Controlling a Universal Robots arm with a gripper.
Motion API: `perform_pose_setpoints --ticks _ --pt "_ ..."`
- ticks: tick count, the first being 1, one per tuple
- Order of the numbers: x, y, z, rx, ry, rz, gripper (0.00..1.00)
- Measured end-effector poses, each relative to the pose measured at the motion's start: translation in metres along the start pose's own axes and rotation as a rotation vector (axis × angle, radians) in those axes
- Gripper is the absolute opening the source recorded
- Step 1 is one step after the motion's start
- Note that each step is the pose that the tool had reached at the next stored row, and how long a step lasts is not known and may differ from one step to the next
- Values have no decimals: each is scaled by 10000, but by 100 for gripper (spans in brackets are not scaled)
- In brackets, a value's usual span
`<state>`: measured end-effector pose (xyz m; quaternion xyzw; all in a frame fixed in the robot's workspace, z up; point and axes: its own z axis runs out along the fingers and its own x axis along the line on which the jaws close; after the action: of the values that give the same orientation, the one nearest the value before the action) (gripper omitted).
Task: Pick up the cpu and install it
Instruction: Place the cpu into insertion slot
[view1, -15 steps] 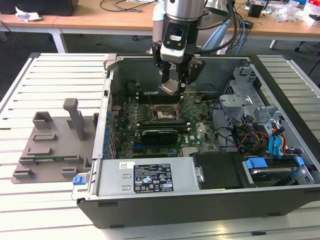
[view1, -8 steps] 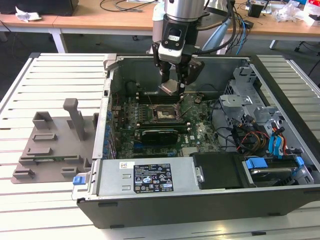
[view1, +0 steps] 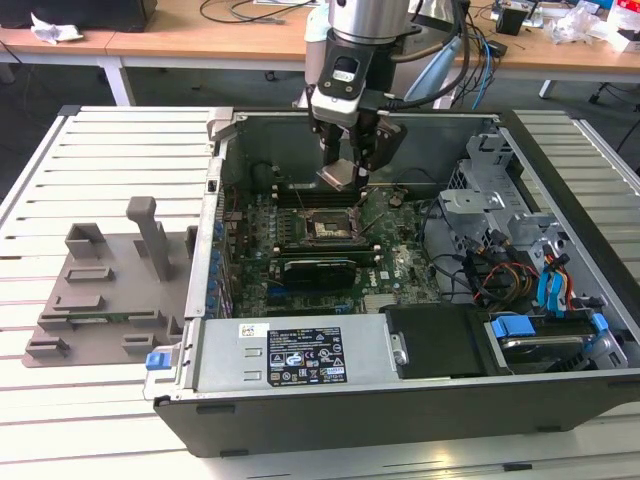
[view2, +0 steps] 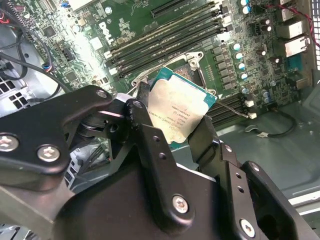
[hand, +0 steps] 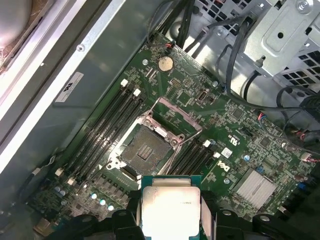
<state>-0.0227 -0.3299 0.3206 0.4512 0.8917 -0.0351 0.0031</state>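
My arm comes straight down from above into the open computer case (view1: 560, 395), wrist vertical. My gripper (view1: 345, 168) hangs over the middle of the green motherboard (view1: 395, 270). Fingers (view2: 145, 125) are clamped on two opposite edges of the cpu (view1: 338, 176), gripping it.

In the exterior view the cpu is in the air, tilted a little, not touching the board. It is above the socket (hand: 145, 150), offset slightly toward the far wall of the case.

The cpu is a flat square: dull silver metal top with clipped corners, thin green rim all round, and small dark print on the lid. In the second wrist view the lid faces the camera and looks clean. In the first wrist view its edge sits just beside the socket's near side.

The socket is uncovered, contact field showing, with its metal frame (hand: 177, 116) flipped open beside it. Black memory slots (hand: 107, 125) run along both sides of the socket.

A grey plastic parts holder lies on the slatted table (view1: 120, 140) at the exterior view's left, outside the case.
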Motion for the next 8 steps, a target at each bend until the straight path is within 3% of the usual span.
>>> perform_pose_setpoints --ticks 8 --pt "0 0 3 19 15 369 55"
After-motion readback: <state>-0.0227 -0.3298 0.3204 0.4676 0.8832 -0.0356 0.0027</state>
